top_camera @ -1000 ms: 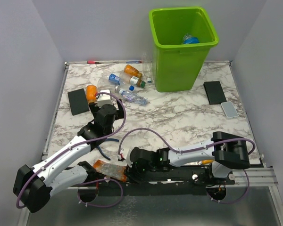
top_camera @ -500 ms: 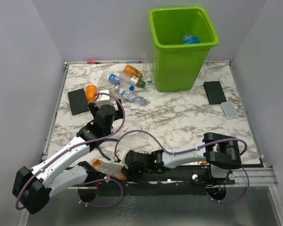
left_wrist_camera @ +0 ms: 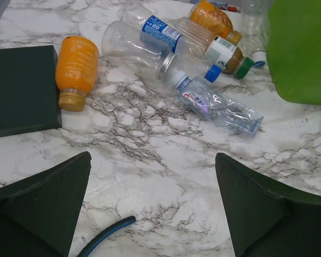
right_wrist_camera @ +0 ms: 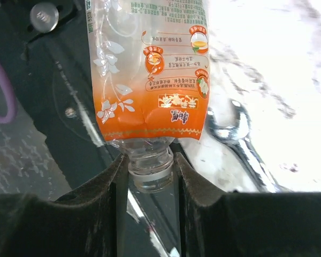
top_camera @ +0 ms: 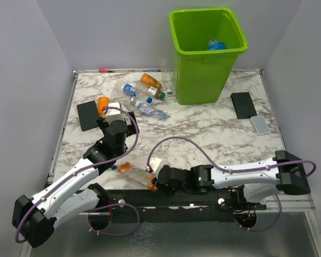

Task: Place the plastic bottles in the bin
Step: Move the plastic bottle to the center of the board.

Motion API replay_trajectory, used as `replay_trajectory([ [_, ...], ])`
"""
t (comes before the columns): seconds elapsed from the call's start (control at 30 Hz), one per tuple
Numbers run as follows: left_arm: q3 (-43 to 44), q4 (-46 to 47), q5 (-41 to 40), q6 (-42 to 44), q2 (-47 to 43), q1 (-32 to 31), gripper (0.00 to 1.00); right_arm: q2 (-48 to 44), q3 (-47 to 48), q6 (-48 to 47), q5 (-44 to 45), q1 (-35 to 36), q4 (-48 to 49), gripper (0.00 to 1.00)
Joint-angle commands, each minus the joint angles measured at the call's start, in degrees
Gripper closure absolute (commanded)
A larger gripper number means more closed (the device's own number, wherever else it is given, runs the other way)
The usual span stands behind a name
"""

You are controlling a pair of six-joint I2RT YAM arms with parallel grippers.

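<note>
The lime-green bin [top_camera: 207,53] stands at the far middle with a blue-labelled bottle [top_camera: 216,44] inside; its wall shows in the left wrist view [left_wrist_camera: 302,48]. Several plastic bottles [top_camera: 144,93] lie left of it. The left wrist view shows an orange one [left_wrist_camera: 76,69], a clear blue-labelled one [left_wrist_camera: 144,37] and a crushed clear one [left_wrist_camera: 219,104]. My left gripper [top_camera: 113,116] [left_wrist_camera: 152,160] is open and empty, short of them. My right gripper [top_camera: 154,181] [right_wrist_camera: 148,171] is shut on the neck of an orange-labelled clear bottle [top_camera: 132,172] [right_wrist_camera: 150,80] near the front edge.
A black box [top_camera: 89,115] [left_wrist_camera: 21,88] lies left of the bottles. Another black box [top_camera: 243,104] and a grey slab [top_camera: 260,124] lie at the right. A pair of blue-handled pliers lies under the left gripper. A shiny metal tool [right_wrist_camera: 230,128] lies beside the held bottle.
My right gripper has drawn the orange-labelled bottle up from the front rail and to the right, with the right arm stretched out low. The left gripper has barely moved.
</note>
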Motion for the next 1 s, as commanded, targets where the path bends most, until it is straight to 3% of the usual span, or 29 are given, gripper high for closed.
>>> replay_trajectory([
  [0.0,-1.0,1.1,-5.6,-0.2,-4.5,0.4,0.01,-3.8,-2.7,2.8,8.3,-2.7,-7.4,0.73],
  [0.2,-3.2,2.5,-4.7,-0.4,-7.9,0.4,0.01,-1.5,-2.4,-0.5,6.3,-10.3,-6.7,0.74],
  [0.47,-2.1,2.5,2.2,-0.3,-3.5,0.5,0.01,2.8,0.4,-6.0,4.4,-18.9,-6.3,0.68],
  [0.57,-1.9,2.5,3.9,-0.4,-2.2,0.4,0.01,4.3,1.4,-6.1,3.9,-20.8,-6.8,0.51],
  [0.63,-1.8,2.4,4.7,-0.4,-1.7,0.4,0.01,4.8,2.0,-5.4,4.0,-21.1,-7.5,0.3],
  [0.73,-1.8,2.4,5.4,-0.4,-0.9,0.5,0.01,3.8,3.3,-3.2,5.1,-21.2,-9.4,0.15],
  [0.97,-0.9,3.2,8.3,0.1,2.6,0.4,0.01,-8.1,1.9,10.1,5.1,-21.2,-8.9,0.14],
])
